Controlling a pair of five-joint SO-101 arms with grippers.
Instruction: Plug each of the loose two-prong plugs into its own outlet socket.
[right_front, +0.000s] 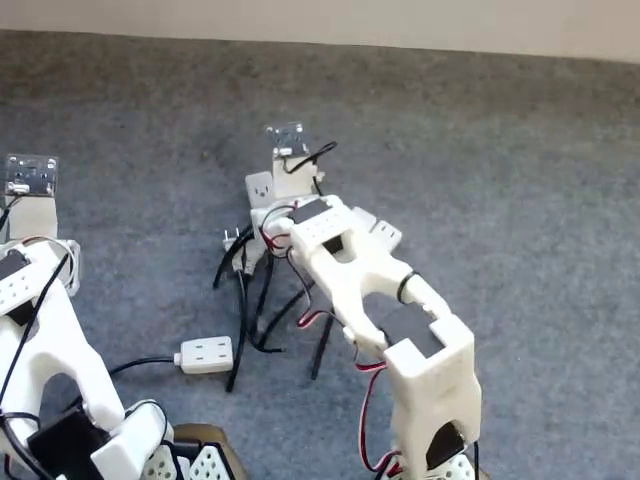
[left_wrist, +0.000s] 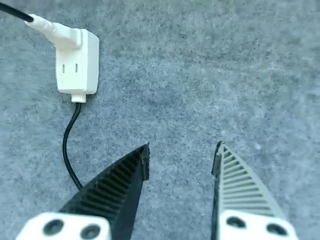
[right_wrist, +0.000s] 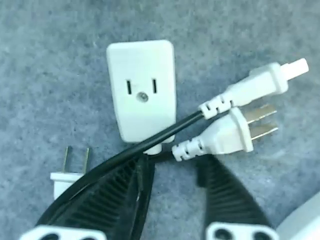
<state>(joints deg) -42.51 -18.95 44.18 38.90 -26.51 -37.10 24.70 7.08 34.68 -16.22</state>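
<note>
My right gripper is open just above the carpet, at a knot of black cables. Off its fingertips lies a white outlet block with two slots and a round hole. A white two-prong plug with brass prongs lies beside it, its strain relief between my fingers. A second two-prong plug lies on the other side, and one black cable crosses a finger. My left gripper is open over bare carpet, apart from a white two-slot socket on a black cable. In the high view the outlet block sits by a loose plug.
A slim white connector lies past the brass-pronged plug. Another white socket on a black lead lies between the two arms. Black cables trail across grey carpet. A pale wall edge runs along the back.
</note>
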